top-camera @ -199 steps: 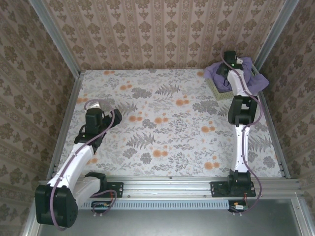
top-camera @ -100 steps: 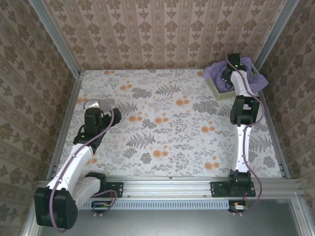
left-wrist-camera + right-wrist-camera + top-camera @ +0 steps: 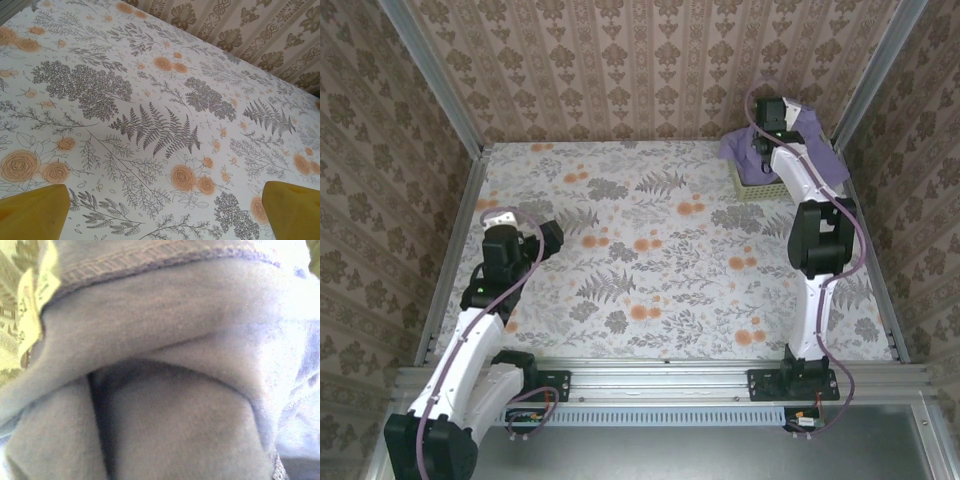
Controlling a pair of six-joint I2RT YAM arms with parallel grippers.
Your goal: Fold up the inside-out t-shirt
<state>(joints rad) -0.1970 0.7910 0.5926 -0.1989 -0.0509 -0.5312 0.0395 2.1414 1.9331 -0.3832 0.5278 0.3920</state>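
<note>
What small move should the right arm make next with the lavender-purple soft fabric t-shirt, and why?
Probably raise the right gripper a little and draw the lavender-purple t-shirt toward the middle of the floral table. The shirt lies bunched over the pale green plastic mesh basket in the far right corner, with the gripper buried in its cloth; whether the jaws grip it, I cannot tell.

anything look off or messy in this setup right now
Yes: the lavender t-shirt is a crumpled heap in the far right corner, spilling over the rim of the pale green basket instead of lying flat. Close up, its seam stitching faces outward, so it looks inside out.
</note>
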